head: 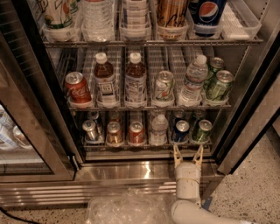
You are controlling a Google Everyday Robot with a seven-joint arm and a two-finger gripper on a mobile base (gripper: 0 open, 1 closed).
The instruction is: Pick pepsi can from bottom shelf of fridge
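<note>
The pepsi can (180,131) is a small dark blue can with a silver top, in the fifth lane from the left on the bottom shelf (146,146) of the open fridge (245,105). A green can (201,130) stands to its right and a small water bottle (159,130) to its left. My gripper (187,151) is just in front of the shelf's front rail, below the pepsi can and a little to its right. Its two pale fingers (176,155) are spread apart and hold nothing. The white arm (188,186) rises from the bottom edge.
Other cans fill the bottom shelf's left lanes. The middle rack holds a red cola can (78,89), brown bottles, a water bottle and green cans. The top rack holds a large Pepsi container (206,13). The glass door (22,131) at left is closed. Crumpled plastic (127,208) lies on the floor.
</note>
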